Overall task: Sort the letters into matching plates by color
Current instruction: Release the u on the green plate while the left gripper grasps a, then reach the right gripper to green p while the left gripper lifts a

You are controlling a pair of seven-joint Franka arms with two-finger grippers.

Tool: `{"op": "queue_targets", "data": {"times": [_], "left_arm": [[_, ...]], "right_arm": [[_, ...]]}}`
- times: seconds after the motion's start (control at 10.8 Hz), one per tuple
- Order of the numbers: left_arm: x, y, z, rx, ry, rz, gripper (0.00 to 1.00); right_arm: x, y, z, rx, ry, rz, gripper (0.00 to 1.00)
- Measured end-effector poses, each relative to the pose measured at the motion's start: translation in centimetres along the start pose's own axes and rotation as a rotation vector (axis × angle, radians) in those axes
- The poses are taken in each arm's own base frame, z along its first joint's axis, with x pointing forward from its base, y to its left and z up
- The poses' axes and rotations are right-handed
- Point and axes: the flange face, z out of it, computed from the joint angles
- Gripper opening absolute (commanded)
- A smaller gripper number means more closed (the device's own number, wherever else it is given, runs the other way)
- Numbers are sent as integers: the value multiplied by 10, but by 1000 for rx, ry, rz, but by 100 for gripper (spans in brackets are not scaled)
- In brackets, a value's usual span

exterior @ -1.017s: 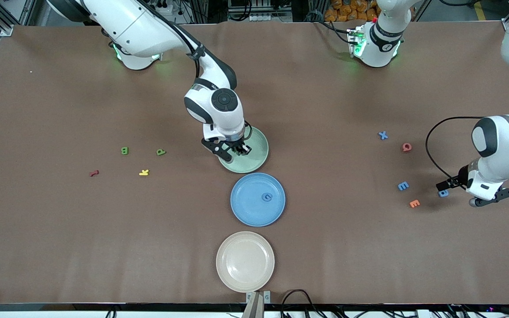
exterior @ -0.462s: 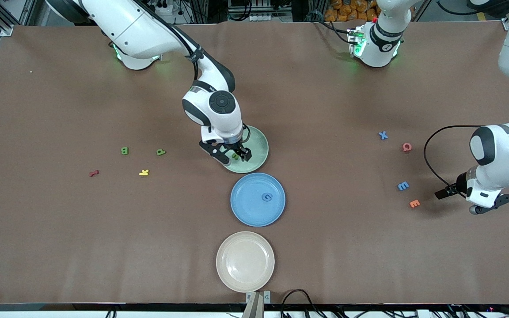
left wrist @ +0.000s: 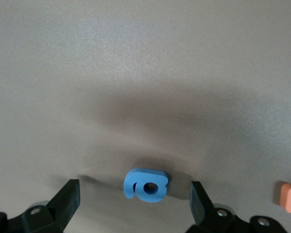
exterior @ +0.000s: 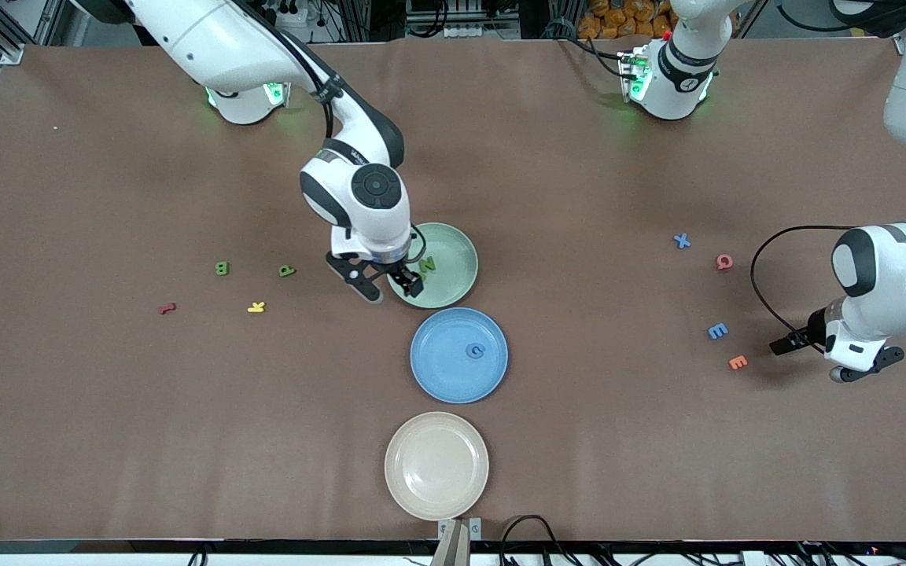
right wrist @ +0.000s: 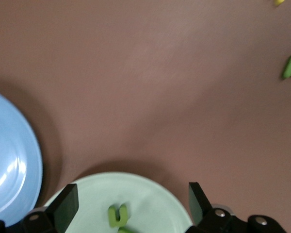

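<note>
Dark green foam letters [exterior: 426, 267] lie in the pale green plate [exterior: 453, 250] under the open right tool [exterior: 390, 284].

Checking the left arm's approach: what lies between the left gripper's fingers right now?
A blue letter lies flat on the table between the open fingers of the left gripper, untouched by either finger. The left wrist view shows this.

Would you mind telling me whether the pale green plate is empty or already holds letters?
Not empty. The pale green plate holds green letters; the right wrist view shows one lying inside its rim.
</note>
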Motion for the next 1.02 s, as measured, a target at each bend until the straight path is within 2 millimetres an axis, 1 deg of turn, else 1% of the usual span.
{"op": "queue_targets", "data": {"times": [0.09,0.18,0.28,0.37,0.46,0.65,0.83,1.02], "left_arm": [[0,0,0,0,1,0,100],[0,0,0,0,1,-1,90],[0,0,0,0,1,-1,30],[0,0,0,0,1,-1,0],[0,0,0,0,0,-1,0],[2,2,-3,-4,6,2,0],[4,1,-8,-2,12,-1,0],[4,1,-7,-2,11,-1,0]], "right_arm": [[16,7,-9,-10,6,26,99],[32,16,-14,-15,10,49,99],[49,26,-15,-22,12,75,99],[65,37,-13,-34,14,100,95],[79,49,-9,-50,14,123,94],[106,75,4,-88,9,165,88],[134,99,18,-116,-9,197,85],[155,122,32,-87,-46,207,83]]}}
